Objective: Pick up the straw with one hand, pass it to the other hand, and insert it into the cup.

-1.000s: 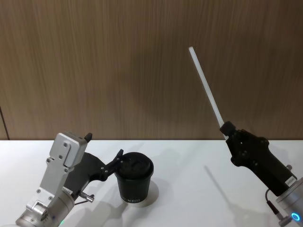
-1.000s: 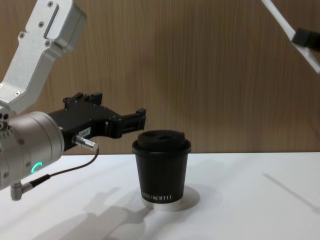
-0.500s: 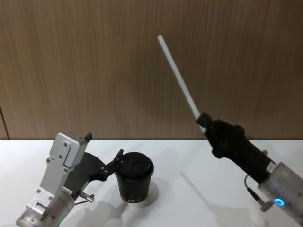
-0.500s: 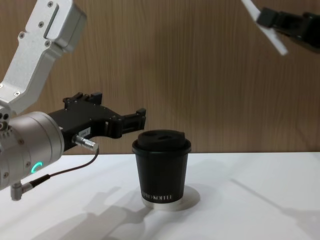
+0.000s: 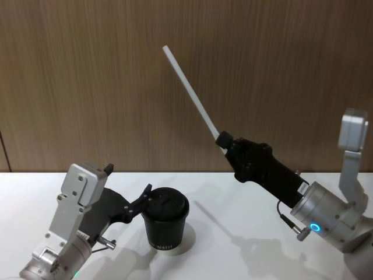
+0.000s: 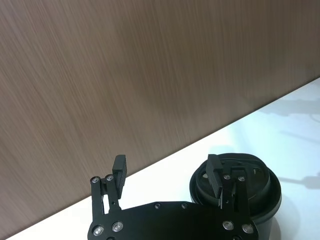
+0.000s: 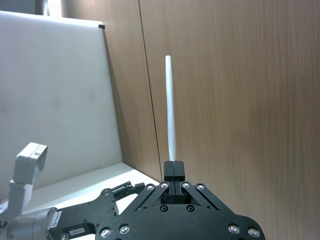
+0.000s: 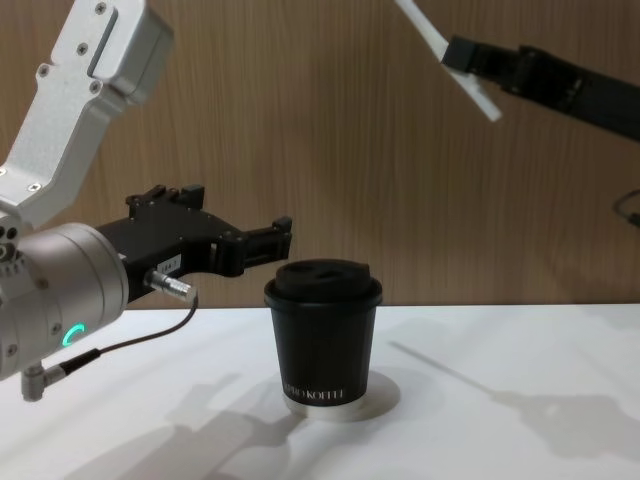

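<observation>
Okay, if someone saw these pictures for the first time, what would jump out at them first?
The white straw, held high against the wooden wall and slanting toward the robot's left, pinched near its lower end by the right gripper. Next, the black lidded cup on the white table, with the left gripper open beside its lid.

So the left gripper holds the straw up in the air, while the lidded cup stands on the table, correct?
Not quite: the right gripper holds the straw up in the air, as the head view shows. The lidded cup does stand on the table.
</observation>
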You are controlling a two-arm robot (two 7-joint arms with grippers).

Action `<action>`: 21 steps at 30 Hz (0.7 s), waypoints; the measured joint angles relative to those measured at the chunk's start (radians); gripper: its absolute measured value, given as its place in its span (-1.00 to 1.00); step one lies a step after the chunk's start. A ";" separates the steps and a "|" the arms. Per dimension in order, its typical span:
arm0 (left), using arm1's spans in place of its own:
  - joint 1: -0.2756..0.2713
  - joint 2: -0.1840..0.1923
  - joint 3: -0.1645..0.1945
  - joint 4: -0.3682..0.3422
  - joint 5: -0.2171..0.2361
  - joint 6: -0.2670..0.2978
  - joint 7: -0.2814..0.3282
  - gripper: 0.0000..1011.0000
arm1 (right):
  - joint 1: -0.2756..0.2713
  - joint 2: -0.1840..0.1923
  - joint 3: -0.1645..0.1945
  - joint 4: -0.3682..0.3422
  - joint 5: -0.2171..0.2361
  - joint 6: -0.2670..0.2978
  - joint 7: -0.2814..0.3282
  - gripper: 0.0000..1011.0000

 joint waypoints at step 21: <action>0.000 0.000 0.000 0.000 0.000 0.000 0.000 0.98 | 0.048 -0.012 -0.037 0.059 0.019 -0.007 0.012 -1.00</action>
